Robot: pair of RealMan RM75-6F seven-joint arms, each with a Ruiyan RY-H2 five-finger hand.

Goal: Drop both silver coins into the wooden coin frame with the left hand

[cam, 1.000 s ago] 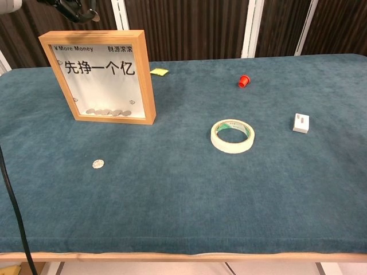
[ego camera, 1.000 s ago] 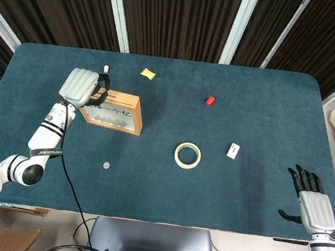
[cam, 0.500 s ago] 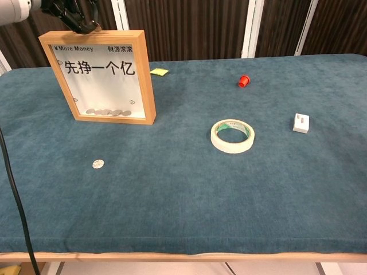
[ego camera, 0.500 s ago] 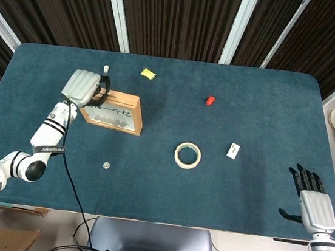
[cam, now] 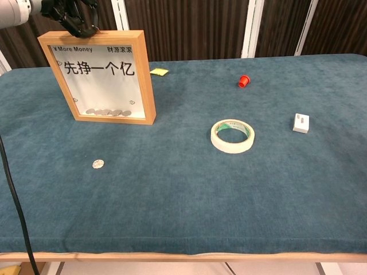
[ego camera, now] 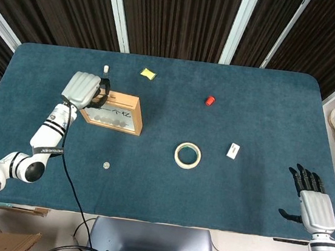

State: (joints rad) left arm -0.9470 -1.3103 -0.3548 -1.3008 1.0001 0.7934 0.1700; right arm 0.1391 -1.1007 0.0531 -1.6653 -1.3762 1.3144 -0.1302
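Nearest me, one silver coin [cam: 98, 164] lies flat on the blue surface [ego camera: 249, 111], well apart from my fingers and in front of the frame on my left side. Beyond it stands the wooden coin frame [cam: 103, 77], upright, its long top edge running left to right, with several coins resting along the bottom behind the glass. My left hand [ego camera: 84, 87] hovers over the left end of that top edge, dark fingers [cam: 73, 21] curled downward just above the wood; I cannot tell whether a coin is pinched in them. My right hand [ego camera: 310, 200] hovers far off at the surface's right corner, fingers spread, holding nothing. I judge the slot lies directly under my left fingertips.
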